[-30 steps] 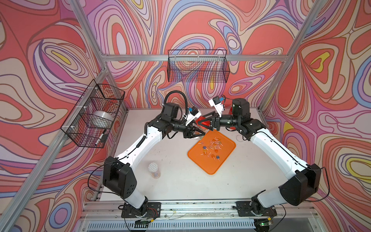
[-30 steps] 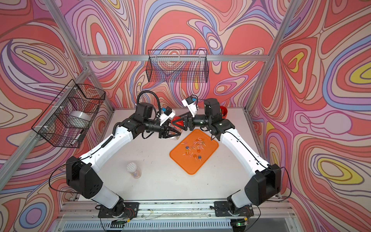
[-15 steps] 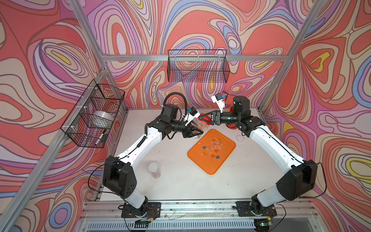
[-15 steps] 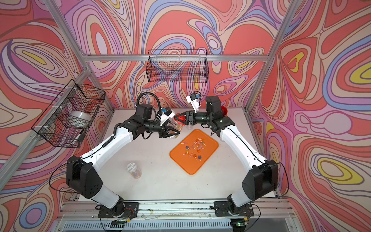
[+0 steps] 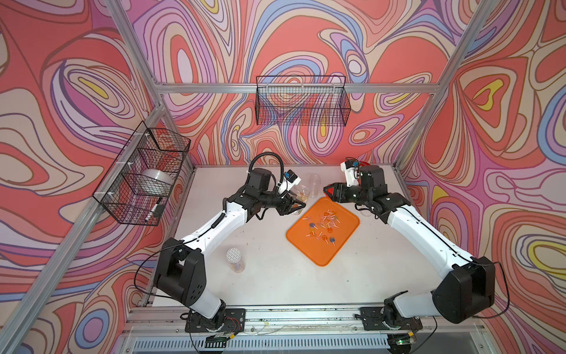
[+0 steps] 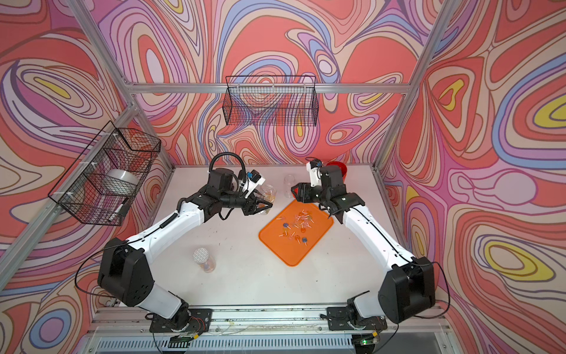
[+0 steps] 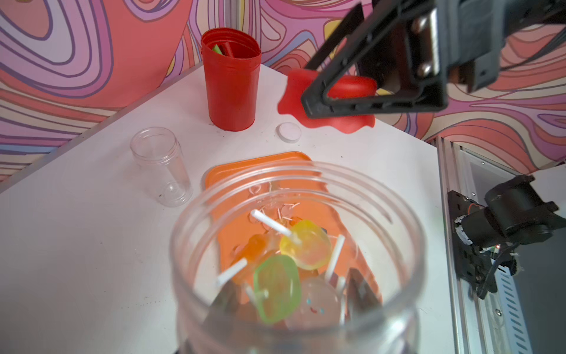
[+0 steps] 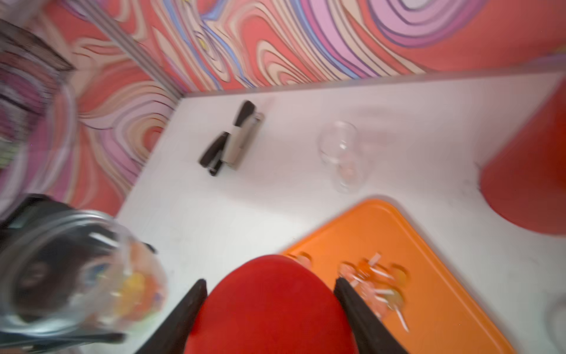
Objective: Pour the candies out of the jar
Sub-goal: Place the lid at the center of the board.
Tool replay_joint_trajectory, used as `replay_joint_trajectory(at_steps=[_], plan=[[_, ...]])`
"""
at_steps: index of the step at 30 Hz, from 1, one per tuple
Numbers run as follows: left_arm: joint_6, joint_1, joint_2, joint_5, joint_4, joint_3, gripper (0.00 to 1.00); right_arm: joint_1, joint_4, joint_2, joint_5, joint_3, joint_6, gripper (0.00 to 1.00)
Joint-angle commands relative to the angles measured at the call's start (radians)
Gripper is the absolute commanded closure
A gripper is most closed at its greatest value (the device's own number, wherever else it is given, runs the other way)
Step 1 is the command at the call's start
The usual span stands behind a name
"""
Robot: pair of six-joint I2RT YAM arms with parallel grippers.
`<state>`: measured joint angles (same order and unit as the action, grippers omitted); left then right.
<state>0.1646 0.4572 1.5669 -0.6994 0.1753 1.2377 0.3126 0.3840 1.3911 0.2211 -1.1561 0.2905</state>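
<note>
**Fig.** Left gripper (image 5: 296, 207) clamped the open jar (image 5: 301, 193), seemingly near upright, candies (image 7: 303, 245) resting at its bottom. The orange tray (image 5: 321, 254) lay just ahead of that gripper. Beyond it, the right gripper (image 5: 329, 192) pinched a red piece (image 8: 269, 306).

Right wrist view smeared throughout. Jar (image 8: 76, 275) a blur at the frame's side, its contents only colour patches. Candies (image 8: 376, 285) on the orange tray (image 8: 444, 260) streaked. Soft red thing (image 8: 269, 309) in the right pincer (image 8: 269, 283) runs off the frame. Red cup (image 8: 526, 184) cut by the edge. Left wrist view: jar's near rim out of focus, base cropped. In both top views, candies too small to count.
</note>
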Motion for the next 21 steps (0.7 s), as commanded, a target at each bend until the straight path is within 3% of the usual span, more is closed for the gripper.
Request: replay_joint_trajectory(at_steps=[1,5,11,21], plan=[[-0.02,-0.006,-0.035,0.061,-0.073,-0.014,1.0,-0.026,-0.016,-0.055,-0.279,0.116,0.027,0.66],[-0.037,-0.006,-0.024,0.11,-0.087,-0.026,1.0,-0.061,-0.044,-0.086,-0.431,0.243,0.078,0.66],[-0.035,-0.006,-0.017,0.143,-0.082,-0.035,1.0,-0.141,-0.13,-0.107,-0.539,0.402,0.159,0.67],[-0.029,-0.006,-0.006,0.145,-0.065,-0.025,1.0,-0.225,-0.23,0.023,-0.489,0.452,0.292,0.66]])
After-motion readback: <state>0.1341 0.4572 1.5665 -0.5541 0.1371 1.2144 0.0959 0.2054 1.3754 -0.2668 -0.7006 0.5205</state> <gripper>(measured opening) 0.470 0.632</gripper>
